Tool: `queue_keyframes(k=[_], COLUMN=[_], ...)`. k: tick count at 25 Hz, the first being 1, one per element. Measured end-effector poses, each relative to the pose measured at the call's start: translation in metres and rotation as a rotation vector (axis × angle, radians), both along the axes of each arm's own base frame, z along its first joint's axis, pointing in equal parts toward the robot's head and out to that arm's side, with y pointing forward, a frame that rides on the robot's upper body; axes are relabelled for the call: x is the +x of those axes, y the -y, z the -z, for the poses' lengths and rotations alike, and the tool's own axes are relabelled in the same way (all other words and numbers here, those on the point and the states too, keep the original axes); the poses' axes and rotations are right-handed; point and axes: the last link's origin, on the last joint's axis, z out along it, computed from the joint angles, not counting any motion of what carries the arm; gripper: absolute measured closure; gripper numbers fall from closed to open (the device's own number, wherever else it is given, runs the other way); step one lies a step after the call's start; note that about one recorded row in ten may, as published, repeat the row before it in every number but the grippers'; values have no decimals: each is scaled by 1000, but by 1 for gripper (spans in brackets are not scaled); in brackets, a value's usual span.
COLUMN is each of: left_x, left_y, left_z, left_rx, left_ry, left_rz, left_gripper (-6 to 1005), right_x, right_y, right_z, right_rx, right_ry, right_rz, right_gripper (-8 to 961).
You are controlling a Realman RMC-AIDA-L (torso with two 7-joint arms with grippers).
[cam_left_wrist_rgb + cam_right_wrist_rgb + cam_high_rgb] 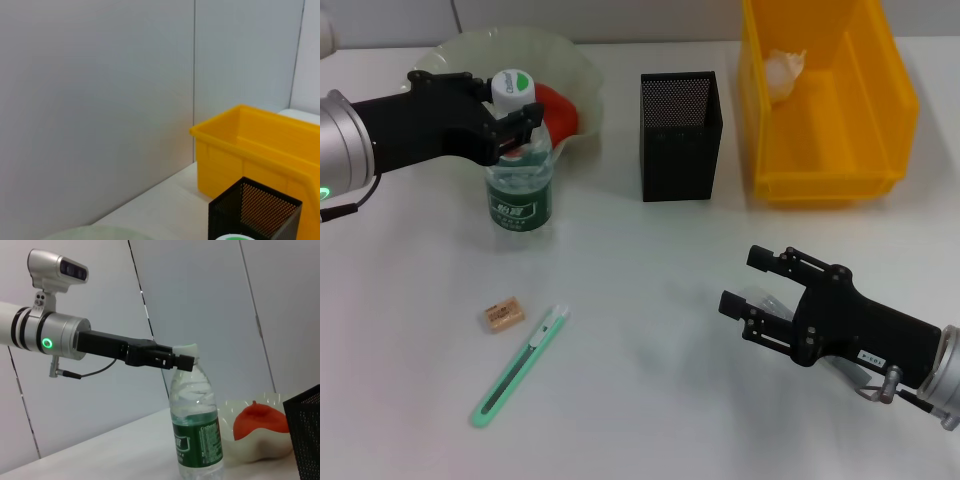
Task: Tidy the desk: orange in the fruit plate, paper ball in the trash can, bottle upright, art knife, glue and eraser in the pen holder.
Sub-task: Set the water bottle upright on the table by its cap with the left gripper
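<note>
Head view: green-labelled bottle (520, 170), writing unreadable

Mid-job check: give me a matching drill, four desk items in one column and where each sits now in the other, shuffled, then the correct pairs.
Items
1. crumpled white paper ball
2. orange fruit
3. clear plastic bottle with green label
4. small tan eraser

Places
A. in the pale green fruit plate
B. lying on the white desk beside the green art knife
C. inside the yellow plastic bin
D. upright on the desk, its neck at the left gripper

Pairs: 1-C, 2-A, 3-D, 4-B
</note>
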Motion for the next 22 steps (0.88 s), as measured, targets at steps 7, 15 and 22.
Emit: queue_keyframes(k=[7, 15, 22], left_x=[-8, -19, -27], left_y=[2, 1, 1], left_z=[6, 6, 8], left_rx=[-10, 0, 13], left_ry=[43, 105, 127], left_rz=[26, 34, 39], left_gripper=[546, 545, 543], right_x=[0, 0, 0], right_y=[1, 1, 1], right_z=[0, 1, 1], right_rx=[-1, -5, -7], right_ry=[-2, -1, 1], right_rz=[2, 1, -3], right_gripper=[231, 230, 230])
